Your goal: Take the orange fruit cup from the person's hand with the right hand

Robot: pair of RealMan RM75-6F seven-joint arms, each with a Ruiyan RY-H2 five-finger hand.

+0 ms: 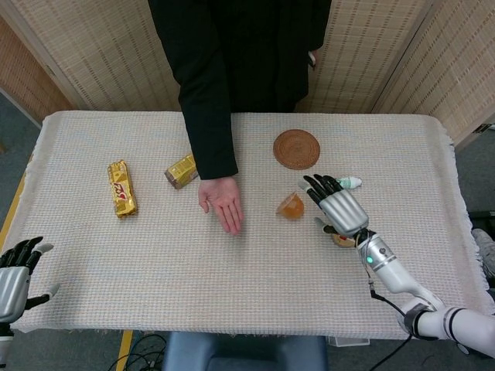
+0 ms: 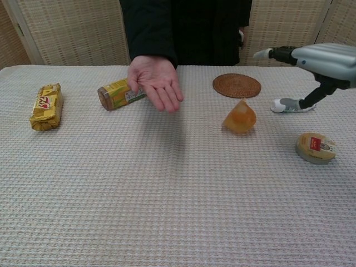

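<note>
The orange fruit cup (image 1: pixel 291 205) (image 2: pixel 240 117) lies tipped on its side on the table cloth, right of the person's empty open palm (image 1: pixel 223 204) (image 2: pixel 156 82). My right hand (image 1: pixel 338 204) (image 2: pixel 311 59) hovers to the right of the cup and above it, fingers spread, holding nothing and clear of the cup. My left hand (image 1: pixel 15 274) sits off the table's near left corner, fingers apart and empty; the chest view does not show it.
A woven round coaster (image 1: pixel 296 148) (image 2: pixel 236 85) lies behind the cup. A small white bottle (image 2: pixel 290 104) and a round lidded tin (image 2: pixel 316 147) sit under my right arm. Two gold snack packs (image 1: pixel 121 188) (image 1: pixel 182 170) lie at the left.
</note>
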